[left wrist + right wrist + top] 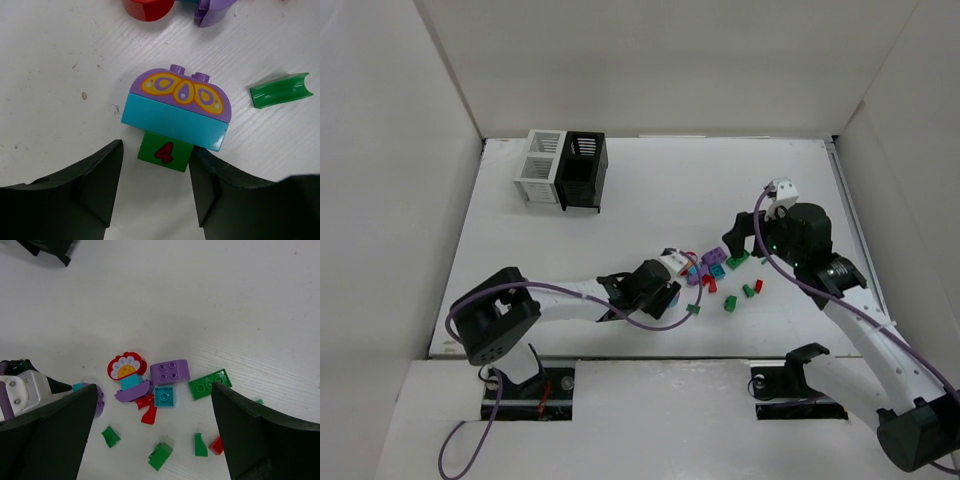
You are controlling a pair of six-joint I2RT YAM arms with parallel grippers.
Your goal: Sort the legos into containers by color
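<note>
The left gripper [154, 175], jaws half open, flanks the green numbered brick [165, 152] under a teal-and-purple stack [175, 107] low in its wrist view, likely lining up a pinch, while the boxes [560, 175] sit well apart at the overhead view's upper left.

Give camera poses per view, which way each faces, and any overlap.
Top external: above and behind the bases, looking down on the table; shows left arm, right arm, the containers, the legos.
Left wrist: close above the table, facing down; fingers of the left claw flank a green "4" brick.
Right wrist: higher, facing down on the legos; fingers of the right claw frame the view.
Shared: top and right wrist both show the legos and the left claw.
</note>
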